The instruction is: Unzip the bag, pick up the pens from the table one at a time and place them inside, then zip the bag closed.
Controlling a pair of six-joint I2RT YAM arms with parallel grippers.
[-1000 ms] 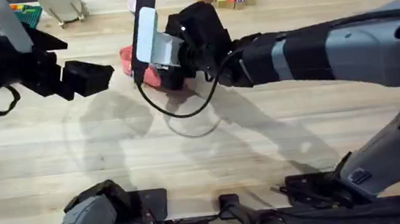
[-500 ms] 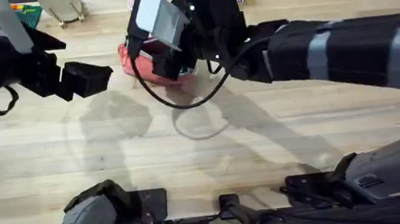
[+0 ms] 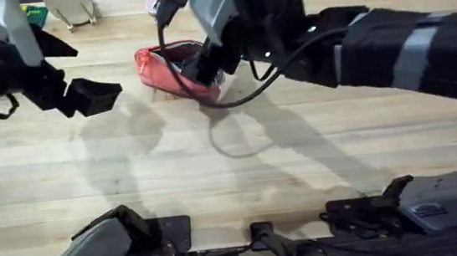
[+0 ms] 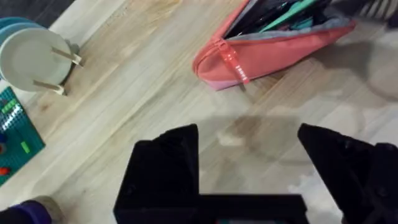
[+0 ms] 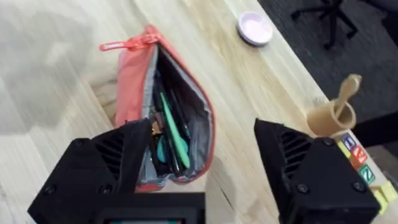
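Note:
The coral-pink bag [image 3: 169, 70] lies on the table [image 3: 242, 177] at the far middle, unzipped, its mouth gaping. In the right wrist view the bag [image 5: 134, 99] shows a light-green pen [image 5: 173, 133] and a thin black pen [image 5: 181, 118] lying on its grey lining. The red pull cord [image 4: 234, 63] sticks out at the bag's left end. My right gripper [image 5: 205, 168] hangs open just above the bag's right end, holding nothing. My left gripper [image 4: 249, 155] is open and empty, left of the bag and a little nearer; it also shows in the overhead view [image 3: 95, 96].
A rack with pale plates [image 4: 28, 59] and a green studded board [image 4: 12, 134] stand at the far left. A pink round lid [image 5: 255, 28], a wooden cup with a spoon [image 5: 333, 115] and letter blocks [image 5: 360, 163] sit along the far edge. My right arm [image 3: 388, 41] spans the table's right half.
My right arm has lifted and drawn back toward the far side, uncovering the open bag. The left gripper has dropped slightly.

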